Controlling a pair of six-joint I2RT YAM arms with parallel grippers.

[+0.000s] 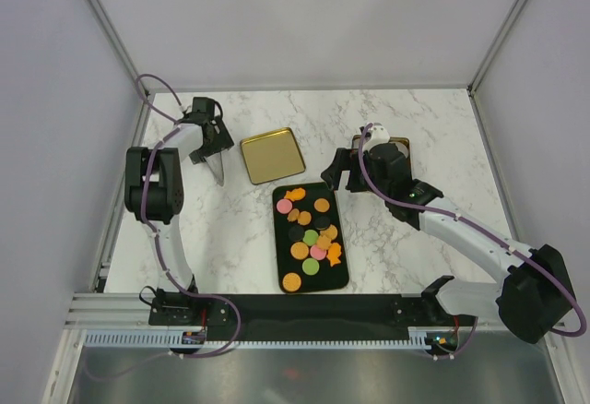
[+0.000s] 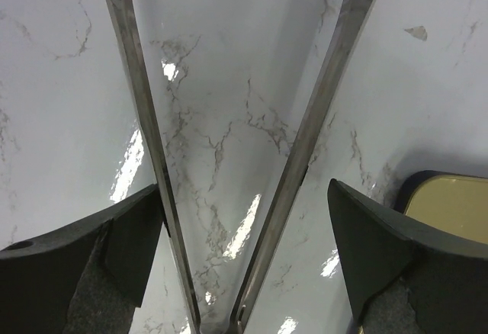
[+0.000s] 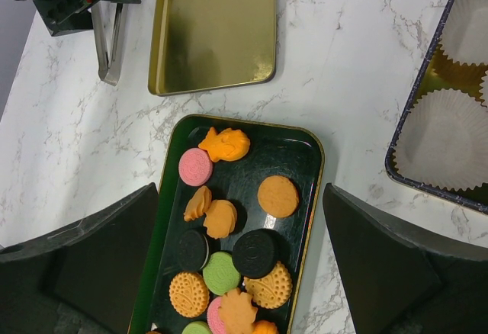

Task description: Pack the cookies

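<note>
Under the right gripper point(image 3: 240, 189), jaws spread wide & holding nothing, the cookies point(image 3: 277, 195) are lying on the black tray point(image 3: 297, 151), directly below & trailing back toward the arm bases. Tray's long axis is running near-to-far. Tin point(image 3: 415, 99) w/ paper cups point(image 3: 446, 132) is sitting just to its right. Left gripper point(image 1: 214, 146) is hanging well apart, left of the gold lid point(image 1: 273, 155), fingers bracketing tongs point(image 1: 218, 172); can't tell if clamped. Right arm's nearer, so prob. first pick.
</note>
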